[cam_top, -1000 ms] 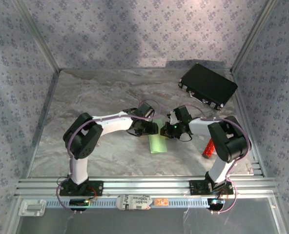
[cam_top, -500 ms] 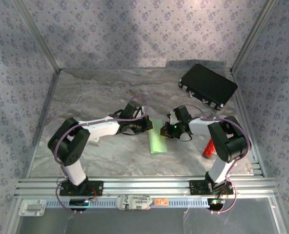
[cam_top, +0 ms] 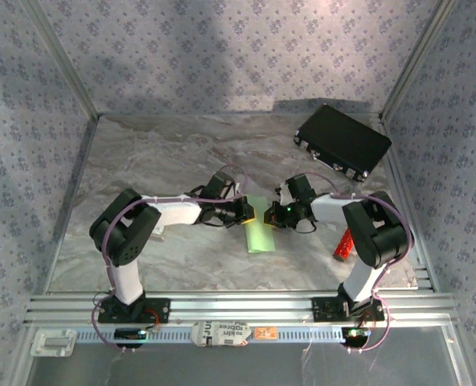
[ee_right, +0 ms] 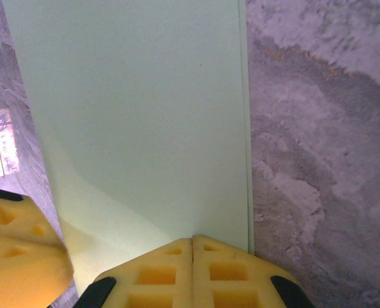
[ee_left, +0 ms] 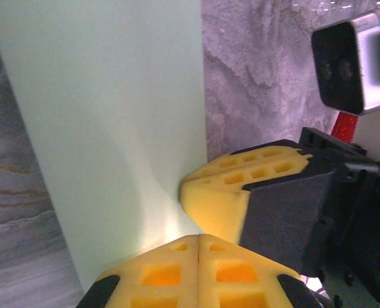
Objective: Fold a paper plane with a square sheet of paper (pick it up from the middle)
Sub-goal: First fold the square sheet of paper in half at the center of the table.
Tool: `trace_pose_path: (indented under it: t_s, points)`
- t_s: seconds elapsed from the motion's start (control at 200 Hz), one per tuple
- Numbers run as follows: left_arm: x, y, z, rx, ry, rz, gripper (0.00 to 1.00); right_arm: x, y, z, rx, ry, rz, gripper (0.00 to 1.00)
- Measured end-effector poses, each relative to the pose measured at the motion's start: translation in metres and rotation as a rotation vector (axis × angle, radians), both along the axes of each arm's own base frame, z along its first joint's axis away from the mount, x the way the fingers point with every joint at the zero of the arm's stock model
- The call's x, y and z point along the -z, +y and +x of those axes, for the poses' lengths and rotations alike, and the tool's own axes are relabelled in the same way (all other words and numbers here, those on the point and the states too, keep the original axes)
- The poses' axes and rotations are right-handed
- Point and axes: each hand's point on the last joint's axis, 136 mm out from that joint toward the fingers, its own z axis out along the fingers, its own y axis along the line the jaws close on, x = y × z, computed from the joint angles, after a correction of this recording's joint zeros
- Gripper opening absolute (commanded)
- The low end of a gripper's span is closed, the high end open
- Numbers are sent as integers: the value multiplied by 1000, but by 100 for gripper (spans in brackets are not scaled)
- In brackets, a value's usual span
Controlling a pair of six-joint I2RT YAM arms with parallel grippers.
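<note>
The left gripper (cam_top: 246,211) has swung in and clamped shut. The right gripper (cam_top: 272,215) is likewise closed, both apparently pressing the folded pale green paper sheet (cam_top: 260,231), which lies flat, well in front of the black rectangular case (cam_top: 342,141).

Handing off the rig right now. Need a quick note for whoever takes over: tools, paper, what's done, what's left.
Left tool: shut, tips near the middle of the paper's length.
Right tool: shut, tips also near the middle, facing the left one. Cannot tell whether either pinches the sheet.
Paper: pale green, folded into a narrow layered strip, lying on the table between the arms.
Done: a lengthwise fold.
Left: nose and wing folds; no pointed plane yet.
Nearby: black case in the far right corner, red cylinder by the right arm.
</note>
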Motion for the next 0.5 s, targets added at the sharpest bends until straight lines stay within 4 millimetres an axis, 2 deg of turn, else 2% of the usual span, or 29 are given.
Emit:
trace_pose_path:
  t_s: [0.325,0.5]
  points:
    - [34,17,-10,-9,50,61,0,0,0,0,0,0,0,0]
    - [35,18,-11,-2,31,41,0,0,0,0,0,-1,0,0]
